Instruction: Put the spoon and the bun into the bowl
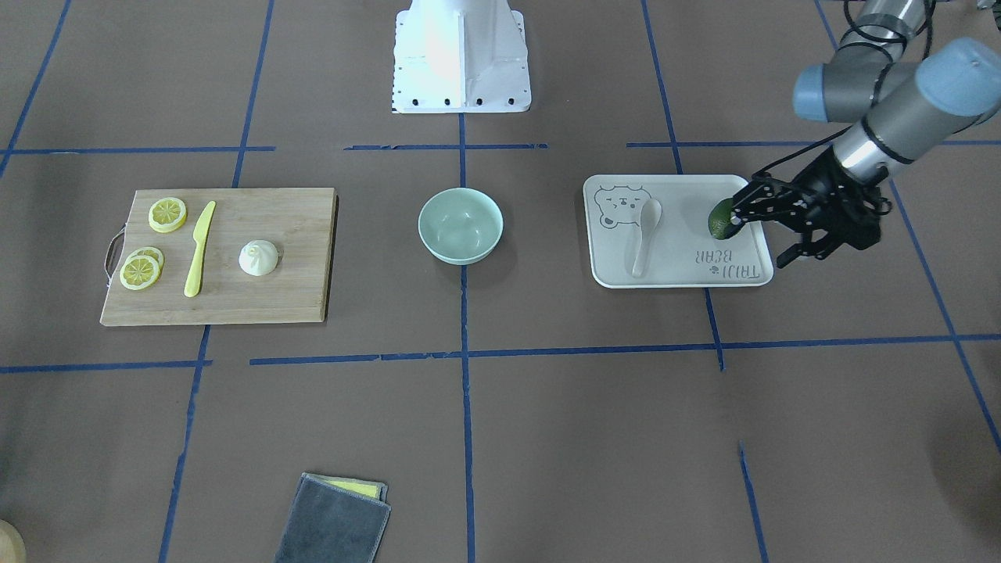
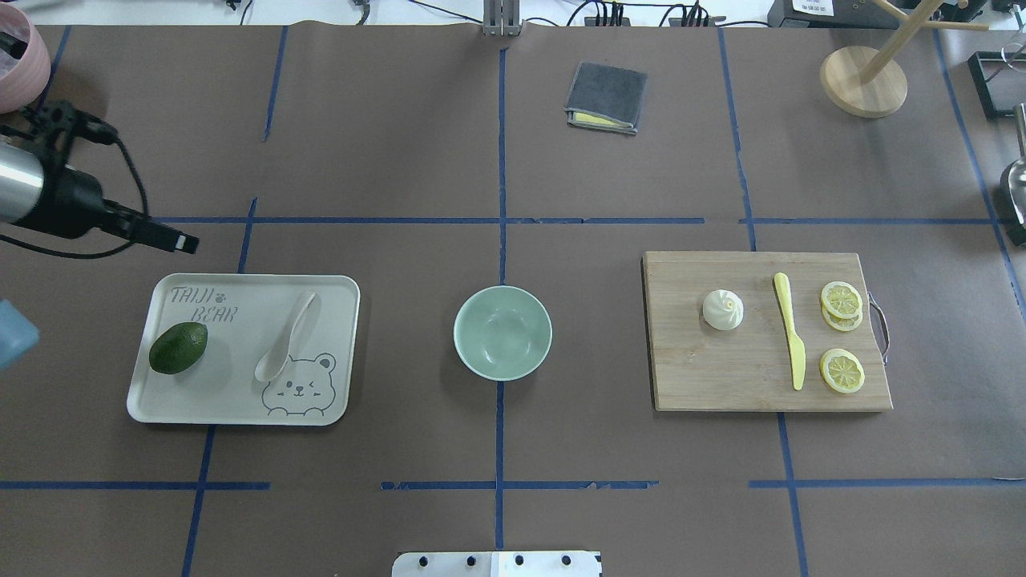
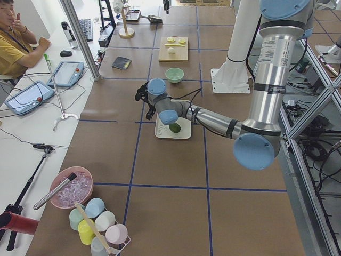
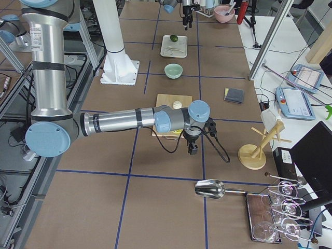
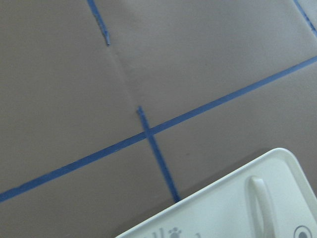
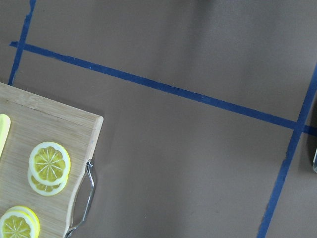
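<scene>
The off-white spoon lies on the cream bear-print tray, next to a dark green avocado. The white pleated bun sits on the wooden cutting board. The mint-green bowl stands empty between tray and board. My left gripper hovers open and empty beside the tray's avocado end; in the overhead view it is just beyond the tray's far edge. My right gripper shows only in the exterior left and right views, past the board's outer end; I cannot tell if it is open.
Lemon slices and a yellow plastic knife share the board. A grey folded cloth lies at the far side. A wooden rack and a metal scoop stand at the far right.
</scene>
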Controlling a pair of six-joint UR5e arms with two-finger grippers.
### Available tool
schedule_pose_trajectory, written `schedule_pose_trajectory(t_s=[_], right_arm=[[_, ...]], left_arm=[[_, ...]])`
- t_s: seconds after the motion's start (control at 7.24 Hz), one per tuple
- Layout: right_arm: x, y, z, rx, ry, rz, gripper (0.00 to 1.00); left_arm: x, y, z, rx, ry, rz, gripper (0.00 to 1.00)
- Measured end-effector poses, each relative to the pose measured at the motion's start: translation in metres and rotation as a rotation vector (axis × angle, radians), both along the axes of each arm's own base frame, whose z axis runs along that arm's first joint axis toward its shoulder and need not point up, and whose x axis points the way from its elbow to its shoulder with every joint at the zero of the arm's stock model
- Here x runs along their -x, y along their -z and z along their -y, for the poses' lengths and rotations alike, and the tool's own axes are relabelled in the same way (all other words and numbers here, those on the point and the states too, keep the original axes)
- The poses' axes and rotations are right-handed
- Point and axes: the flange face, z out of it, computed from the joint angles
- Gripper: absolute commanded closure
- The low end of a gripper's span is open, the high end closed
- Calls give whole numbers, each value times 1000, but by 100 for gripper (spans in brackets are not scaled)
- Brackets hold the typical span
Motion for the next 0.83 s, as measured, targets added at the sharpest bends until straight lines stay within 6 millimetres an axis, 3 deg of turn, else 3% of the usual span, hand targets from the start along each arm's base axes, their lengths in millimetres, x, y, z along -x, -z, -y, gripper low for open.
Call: schedule_pose_trajectory(t_s=[0.41,0.55,0.83], right_arm=[[2,-2,0,4,4,-1,0],[2,-2,0,5,4,-1,0],[3,-3,0,8,6,-1,0]], left_arm=[[-92,50,6,85,-4,140,15],[-114,52,-4,88,-22,172,19],[-135,43,-16,108,-49,214,25]])
